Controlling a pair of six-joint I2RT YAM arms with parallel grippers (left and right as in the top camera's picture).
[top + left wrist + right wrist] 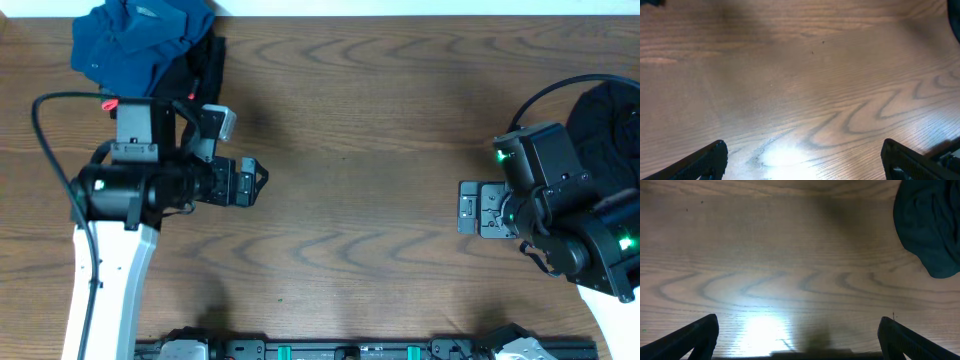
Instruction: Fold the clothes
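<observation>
Could easily snag two garments at once, with shirt (pixel 130 40) bunched over black one (pixel 207 62) at 10 o'clock, dark one (pixel 610 115) at 3, and left gripper (pixel 260 181), right gripper (pixel 462 208) both gaping wide, holding nothing.

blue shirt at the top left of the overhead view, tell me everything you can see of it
The blue shirt is soft, plain teal-blue fabric, crumpled in an unfolded heap with deep creases and what looks like a collar near its top. It lies on the wooden table at the far left corner, its upper edge cut off by the frame. Its right side overlaps a black garment. Nothing grips it.
</observation>
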